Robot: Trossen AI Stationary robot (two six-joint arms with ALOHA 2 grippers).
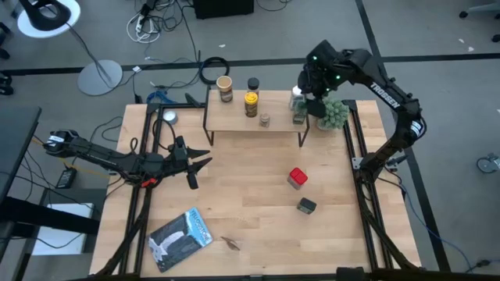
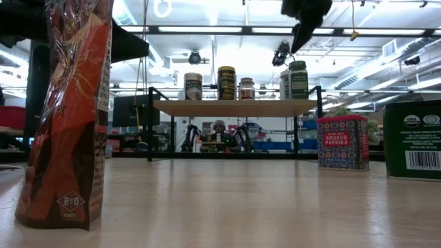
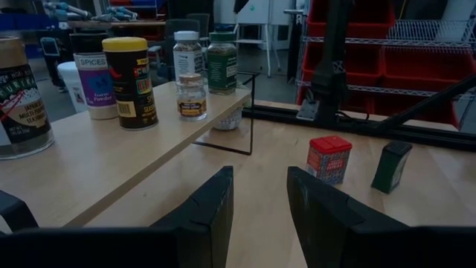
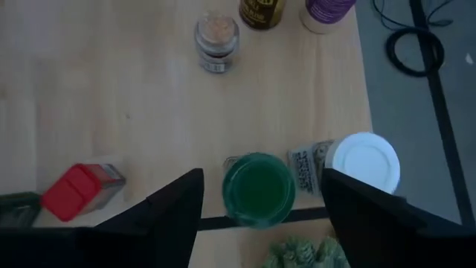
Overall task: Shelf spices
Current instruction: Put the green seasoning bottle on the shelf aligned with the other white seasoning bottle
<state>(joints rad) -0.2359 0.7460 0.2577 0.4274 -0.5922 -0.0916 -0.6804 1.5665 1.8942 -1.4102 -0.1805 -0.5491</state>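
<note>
The shelf (image 1: 242, 117) stands at the table's far side on thin black legs. On its board stand a tan-lidded jar (image 1: 225, 87), a black-lidded jar (image 1: 252, 83), a yellow jar (image 1: 251, 104), a small clear jar (image 1: 265, 119), a white-capped bottle (image 4: 366, 161) and a green-lidded jar (image 4: 258, 188). A red tin (image 1: 297, 178) and a dark green tin (image 1: 306, 205) stand on the table. My right gripper (image 4: 260, 176) hangs open above the green-lidded jar at the shelf's right end, clear of it. My left gripper (image 3: 260, 175) is open and level over the table's left part.
A small green plant (image 1: 336, 114) stands just right of the shelf's right end, under my right arm. A blue-white flat packet (image 1: 181, 238) lies near the front left. An orange-red bag (image 2: 69, 110) stands close to the low camera.
</note>
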